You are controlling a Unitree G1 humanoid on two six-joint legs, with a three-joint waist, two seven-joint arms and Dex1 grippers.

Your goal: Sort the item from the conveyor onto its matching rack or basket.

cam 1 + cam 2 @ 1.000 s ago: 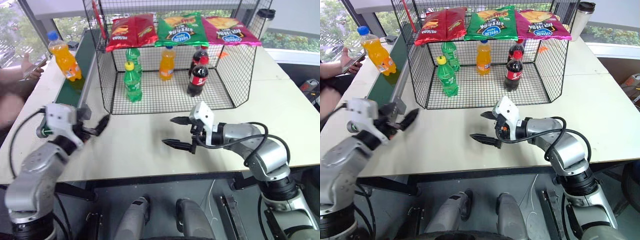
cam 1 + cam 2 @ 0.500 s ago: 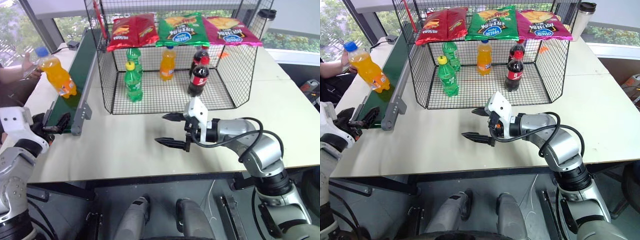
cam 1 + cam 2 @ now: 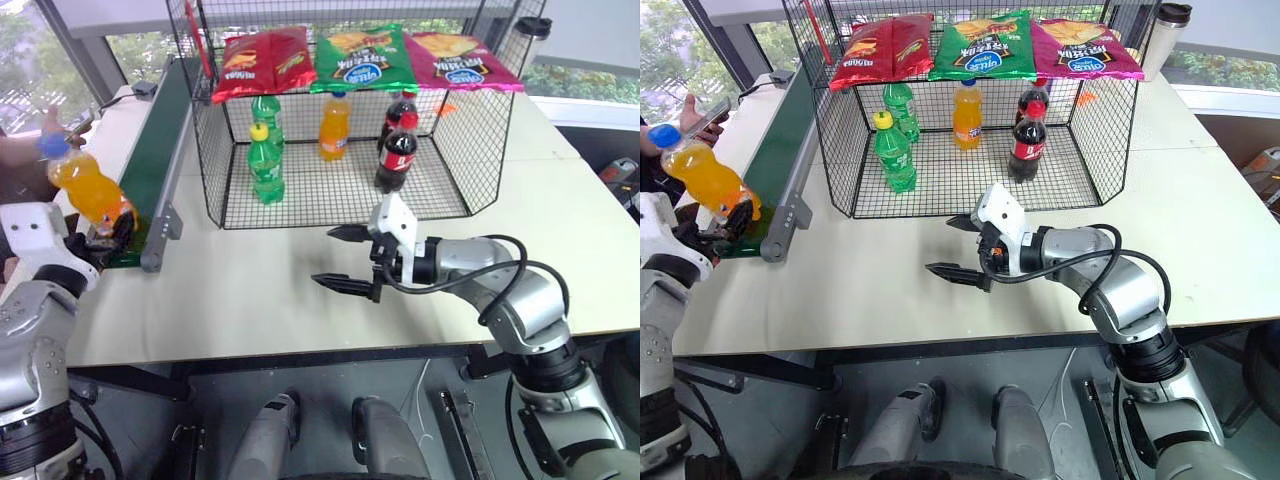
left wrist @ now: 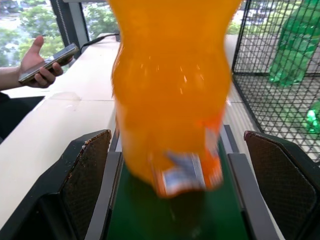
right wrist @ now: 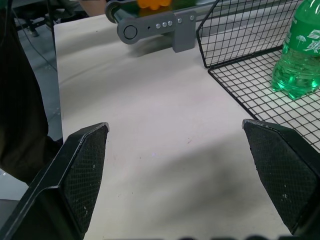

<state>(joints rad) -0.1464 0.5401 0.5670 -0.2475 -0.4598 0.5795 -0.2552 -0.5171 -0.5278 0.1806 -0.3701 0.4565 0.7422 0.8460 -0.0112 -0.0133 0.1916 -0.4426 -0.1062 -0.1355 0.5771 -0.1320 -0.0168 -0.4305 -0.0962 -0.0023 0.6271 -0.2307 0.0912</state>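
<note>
Standing tilted at the belt [image 3: 160, 150] end, orange soda bottle [image 3: 82, 185] between wide-open left gripper [image 4: 182, 190] fingers, untouched, right gripper [image 3: 338, 258] wide open above worktop [image 3: 560, 230].

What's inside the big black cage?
Inside the black wire cage stand two green soda bottles, one orange soda bottle and two cola bottles. Three crisp bags on top hide the back green bottle's cap.
</note>
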